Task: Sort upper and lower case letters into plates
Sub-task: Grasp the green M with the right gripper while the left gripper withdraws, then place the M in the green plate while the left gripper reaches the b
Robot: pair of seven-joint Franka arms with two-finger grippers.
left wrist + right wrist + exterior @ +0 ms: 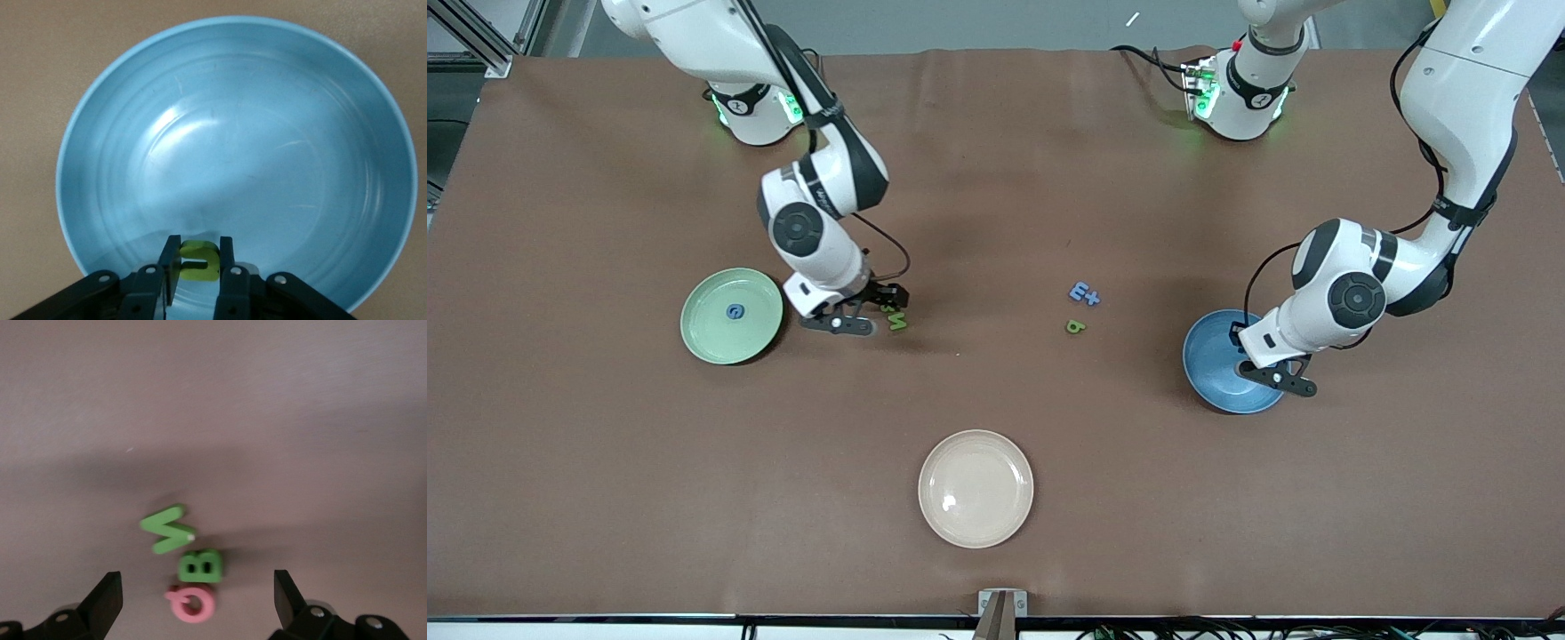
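The left gripper (195, 261) is held over the blue plate (1209, 382), toward the left arm's end of the table, and a yellow-green letter (198, 259) is pinched between its fingers, which letter cannot be told. If the fingers are spread while the letter sits this close to the rim, it could be dropped on the edge and bounce out onto the brown tabletop (605, 498); the plate's curved wall makes that less likely once the letter is carried further in. No other letter can be seen in the blue plate.

The right gripper (197, 597) is set low over a small cluster beside the mint green plate (710, 342), with its fingers spread wide. Beneath it a green N-shaped letter (167, 529), a green B (200, 565) and a pink Q-like letter (191, 602) lie touching or nearly so. With pieces packed this tightly, two could be caught at once, or a neighbour could be pushed aside as the fingers are brought together.

One small blue letter (735, 311) lies at the middle of the mint green plate. The cream-white plate (975, 511), near the table's front edge, holds nothing. Around the table's middle a blue E (1081, 292), a blue t (1094, 299) and a green letter (1075, 327) remain unsorted.
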